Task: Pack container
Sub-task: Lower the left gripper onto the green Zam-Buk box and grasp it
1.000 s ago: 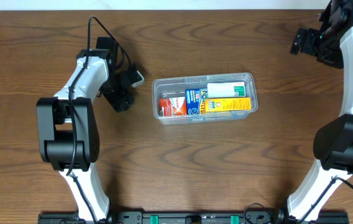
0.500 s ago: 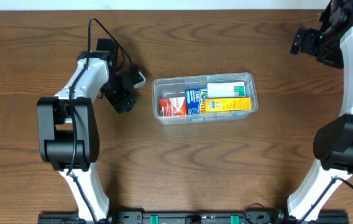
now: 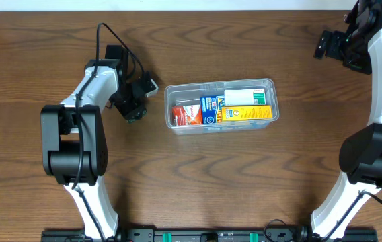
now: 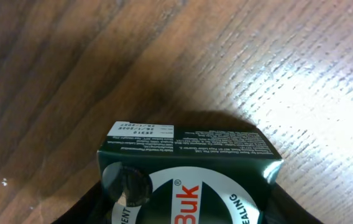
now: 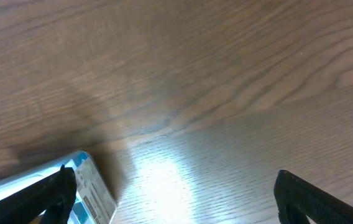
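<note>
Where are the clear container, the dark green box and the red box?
clear container (image 3: 274, 101): overhead view, right rim.
dark green box (image 4: 189, 149): left wrist view, small-print side face.
red box (image 3: 185, 115): overhead view, top face.

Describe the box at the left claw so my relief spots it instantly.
Find the clear container mid-table, then look left to the left claw. Right at it sits a dark green box with red "Buk" lettering on white.

Bright, even light from above makes the overhead view sharp, with faint shadows. In both wrist views a white glare patch sits on the surface (image 4: 301, 87). The close box (image 4: 189, 165) looks slightly soft and its edges dim.
</note>
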Tool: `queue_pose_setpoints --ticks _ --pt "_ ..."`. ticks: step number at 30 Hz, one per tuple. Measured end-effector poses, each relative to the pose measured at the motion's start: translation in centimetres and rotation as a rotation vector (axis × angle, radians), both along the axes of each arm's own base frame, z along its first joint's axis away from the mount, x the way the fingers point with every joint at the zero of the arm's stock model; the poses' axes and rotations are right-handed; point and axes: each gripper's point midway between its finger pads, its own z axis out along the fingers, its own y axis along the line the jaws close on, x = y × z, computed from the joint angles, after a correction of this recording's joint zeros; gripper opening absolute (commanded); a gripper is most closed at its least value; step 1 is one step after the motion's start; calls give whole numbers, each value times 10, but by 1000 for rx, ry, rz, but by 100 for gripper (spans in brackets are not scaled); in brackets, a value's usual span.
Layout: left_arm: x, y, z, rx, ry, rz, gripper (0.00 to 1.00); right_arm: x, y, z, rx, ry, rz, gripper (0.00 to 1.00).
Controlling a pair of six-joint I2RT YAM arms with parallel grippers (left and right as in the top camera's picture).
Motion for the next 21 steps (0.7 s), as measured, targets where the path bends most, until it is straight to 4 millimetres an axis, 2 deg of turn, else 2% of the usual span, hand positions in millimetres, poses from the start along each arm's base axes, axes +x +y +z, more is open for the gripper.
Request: queue_pose_setpoints --ticks 10,14,21 --pt "2 -4 0 -31 6 126 45 0 0 0 0 0 0 99" --pt "2 -5 1 -42 14 240 39 0 0 0 0 0 0 99" --pt "3 -6 1 -68 38 504 39 0 0 0 0 0 0 99"
